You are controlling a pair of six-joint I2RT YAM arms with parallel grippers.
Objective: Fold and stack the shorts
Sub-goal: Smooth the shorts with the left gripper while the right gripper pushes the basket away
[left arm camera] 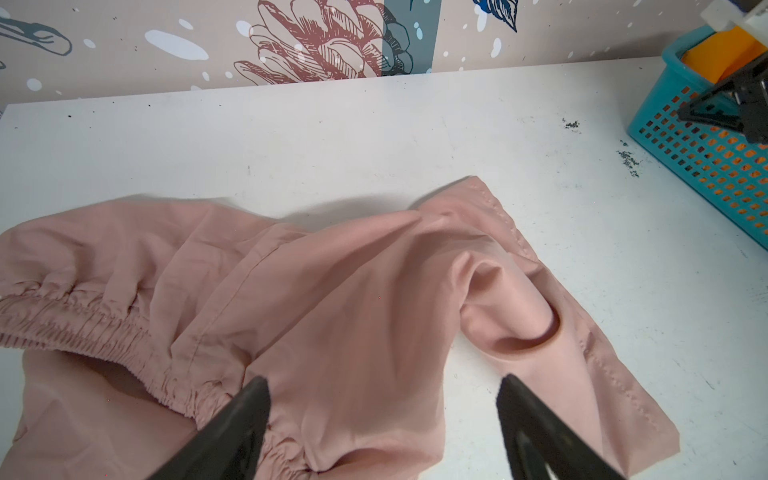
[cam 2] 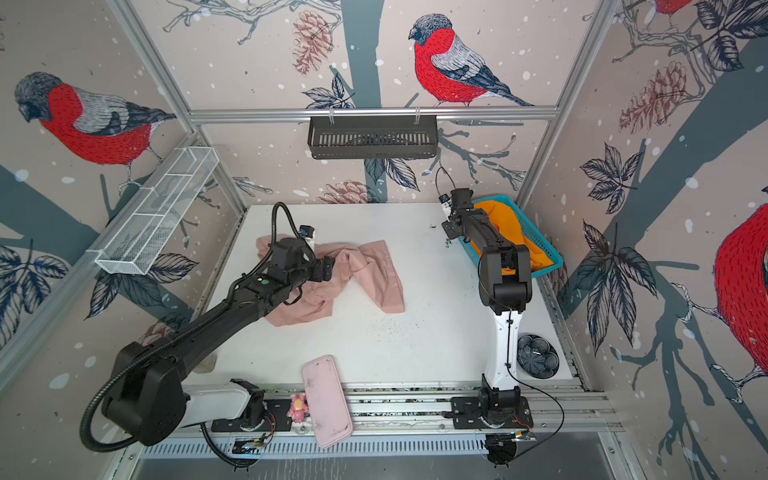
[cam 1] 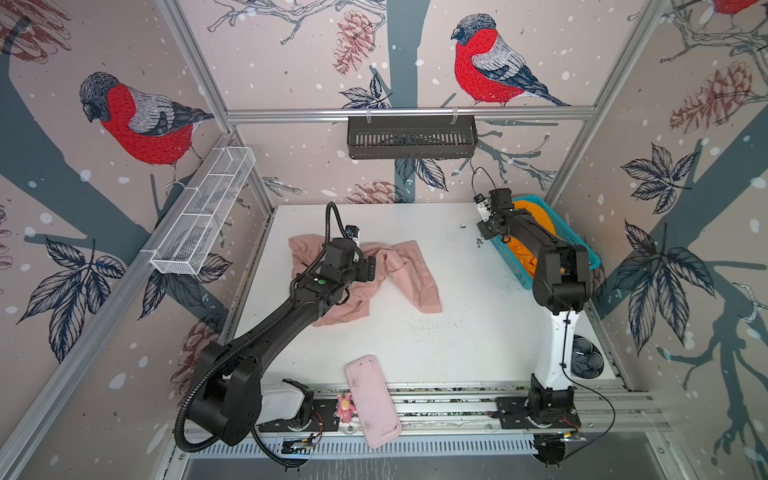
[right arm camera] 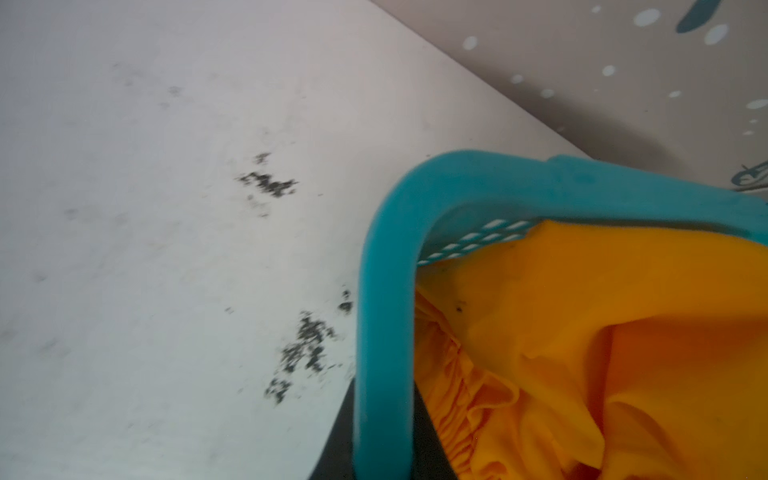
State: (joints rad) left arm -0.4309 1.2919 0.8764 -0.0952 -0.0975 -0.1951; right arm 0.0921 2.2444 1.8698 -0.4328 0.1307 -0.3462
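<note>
Starting with both top views: the pink shorts [cam 1: 411,274] [cam 2: 374,274] lie crumpled and unfolded on the white table [cam 1: 415,345], well apart from the teal basket [cam 1: 592,257] [cam 2: 555,259]. The orange shorts [cam 1: 519,251] [cam 2: 498,212] sit bunched inside the teal basket. The left gripper [cam 1: 371,268] [cam 2: 328,268] hangs over the middle of the pink shorts, far from the basket. The right gripper [cam 1: 494,235] [cam 2: 457,235] is at the basket's rim, on the side facing the pink shorts.

In the left wrist view we see the left gripper [left arm camera: 384,380] with jaws spread wide and nothing between them. Its tips sit well above the pink shorts [left arm camera: 332,291], near the gathered elastic waist. One leg twists out toward the teal basket [left arm camera: 698,158].

The right wrist view is blurred. The rim of the teal basket [right arm camera: 386,291] runs between the dark fingers of the right gripper [right arm camera: 384,436], one tight on each side. We judge it clamped on the rim, not on cloth. The orange shorts [right arm camera: 582,332] lie just inside the rim, with the ruffled waist nearest the fingers.

We judge the task to be early: nothing is folded or stacked. The left arm is set to take the pink shorts. Next, it needs to drop, pinch a waist or hem edge, and pull the cloth flat before any fold. The right arm has only the basket, so it must shift the basket or let go and reach the orange cloth.
</note>
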